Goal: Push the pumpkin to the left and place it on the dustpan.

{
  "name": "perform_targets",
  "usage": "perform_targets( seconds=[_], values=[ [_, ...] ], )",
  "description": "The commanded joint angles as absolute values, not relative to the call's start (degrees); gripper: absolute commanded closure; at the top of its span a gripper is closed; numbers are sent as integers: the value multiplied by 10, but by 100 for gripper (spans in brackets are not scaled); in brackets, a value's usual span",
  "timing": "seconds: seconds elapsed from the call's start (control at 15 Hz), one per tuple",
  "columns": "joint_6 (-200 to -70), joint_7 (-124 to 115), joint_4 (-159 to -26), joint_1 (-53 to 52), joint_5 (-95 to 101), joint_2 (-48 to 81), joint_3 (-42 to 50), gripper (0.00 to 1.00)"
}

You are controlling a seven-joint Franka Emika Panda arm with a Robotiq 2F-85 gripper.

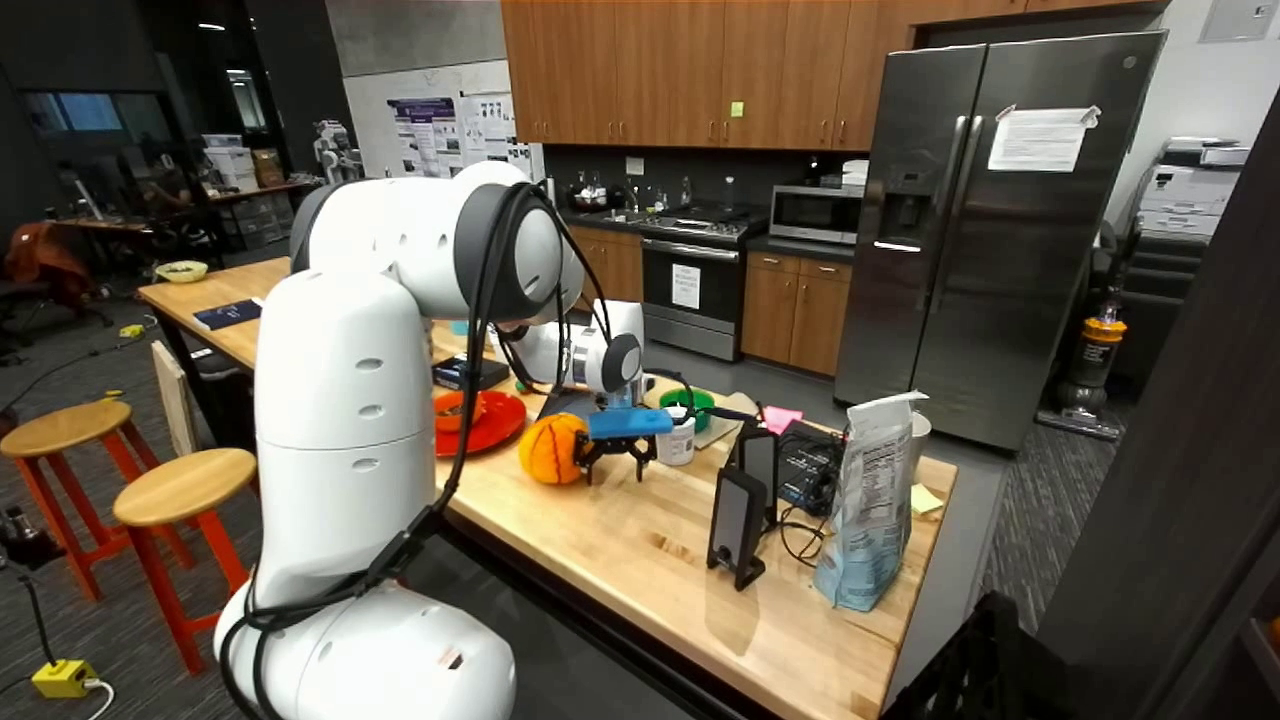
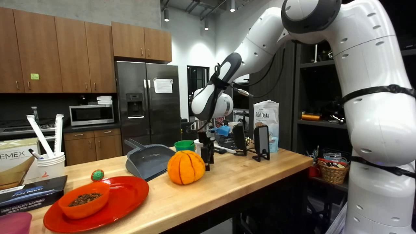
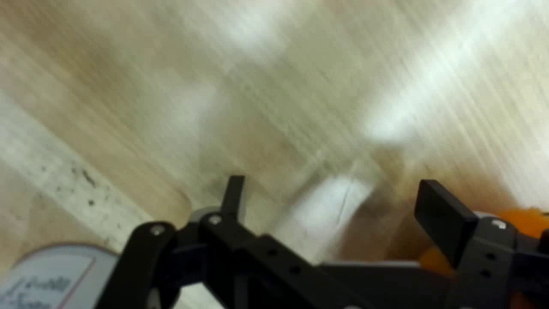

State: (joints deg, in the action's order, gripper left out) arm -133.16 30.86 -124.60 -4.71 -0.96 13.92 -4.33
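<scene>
Wrist view: the fingers [image 3: 444,212] stand spread with worktop [image 3: 279,107] between them and nothing gripped; the pumpkin [image 3: 526,221] shows at lower right, outside them, just beside one finger. In an exterior view it sits mid-frame, the grey dustpan [image 2: 149,160] behind it to the left; whether the two touch, I cannot tell. An off-centre push would likely roll it past the dustpan, toward the worktop's lower edge; a hard one could shove the dustpan away. Nearly round, the pumpkin shows no long axis or pointing end; its dark lines run roughly upright.
</scene>
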Motion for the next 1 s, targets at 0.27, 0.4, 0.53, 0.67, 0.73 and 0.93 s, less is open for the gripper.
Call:
perform_targets(
  seconds=[0.27, 0.4, 0.53, 0.67, 0.73, 0.93],
  values=[
    [-1525, 325, -1245, -35, -82, 154, -116, 0],
    [-1512, 307, -1245, -37, -63, 152, -117, 0],
    [-1527, 306, -1245, -37, -62, 156, -120, 0],
    [-1529, 306, -1245, -35, -62, 157, -120, 0],
    [-1529, 306, -1245, -35, -62, 157, -120, 0],
    [-1529, 306, -1245, -34, -62, 157, -120, 0]
  ],
)
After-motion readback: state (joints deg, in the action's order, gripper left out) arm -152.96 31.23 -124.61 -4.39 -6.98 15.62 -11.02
